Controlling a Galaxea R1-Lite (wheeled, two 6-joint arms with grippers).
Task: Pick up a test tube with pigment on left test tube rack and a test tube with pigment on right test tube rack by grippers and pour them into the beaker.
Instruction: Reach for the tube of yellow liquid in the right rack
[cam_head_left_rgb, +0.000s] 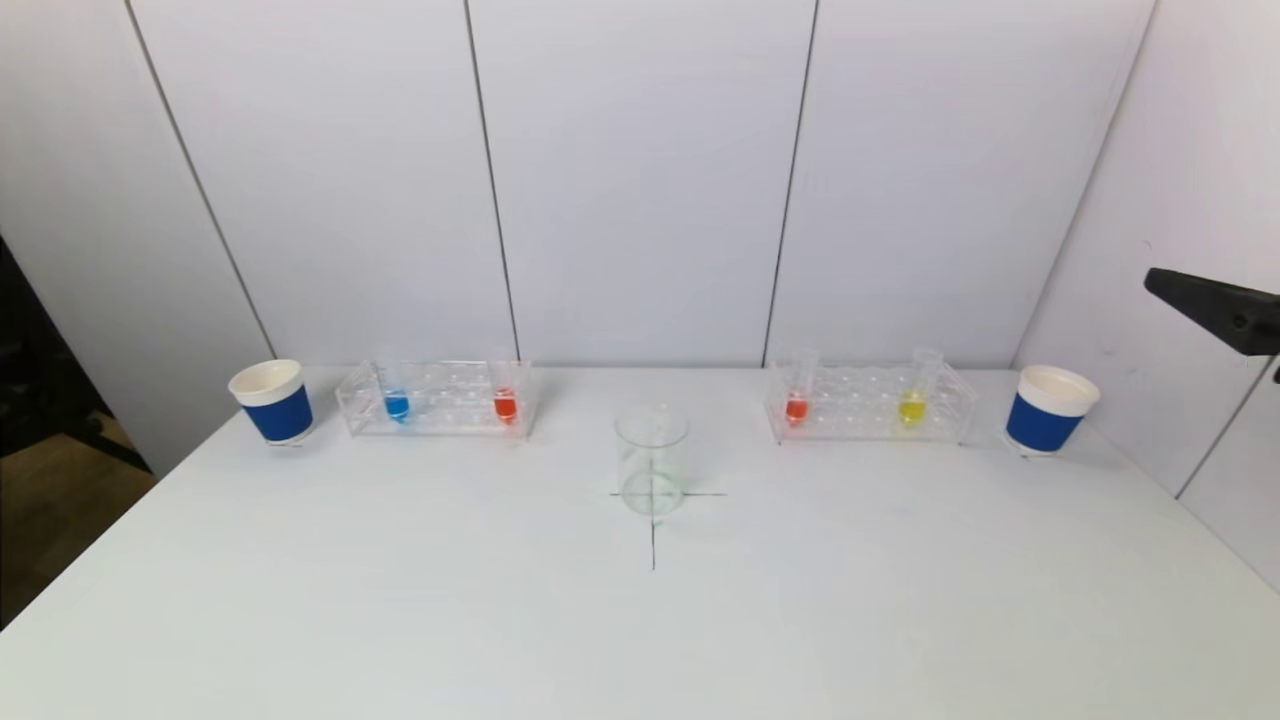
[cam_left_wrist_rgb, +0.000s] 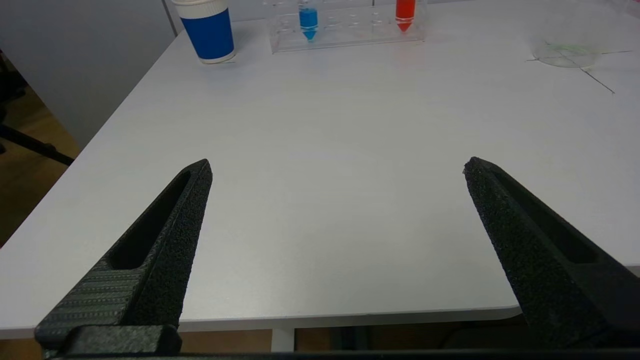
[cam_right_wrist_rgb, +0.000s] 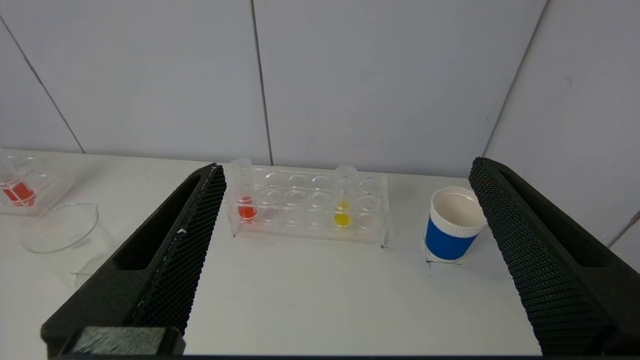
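both hands gape wide, the left hand (cam_left_wrist_rgb: 337, 167) over the surface's (cam_head_left_rgb: 400, 600) bare near edge, the right hand (cam_right_wrist_rgb: 347, 170) raised at the right edge; mid-surface one beaker (cam_head_left_rgb: 651, 460); farther, two racks (cam_head_left_rgb: 437, 398) (cam_head_left_rgb: 870, 402) holding four pigment tubes, two cups outside.

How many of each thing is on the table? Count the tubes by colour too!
Red tubes: 2
Blue tube: 1
Yellow tube: 1
Racks: 2
Beaker: 1
Blue cups: 2
Total: 9
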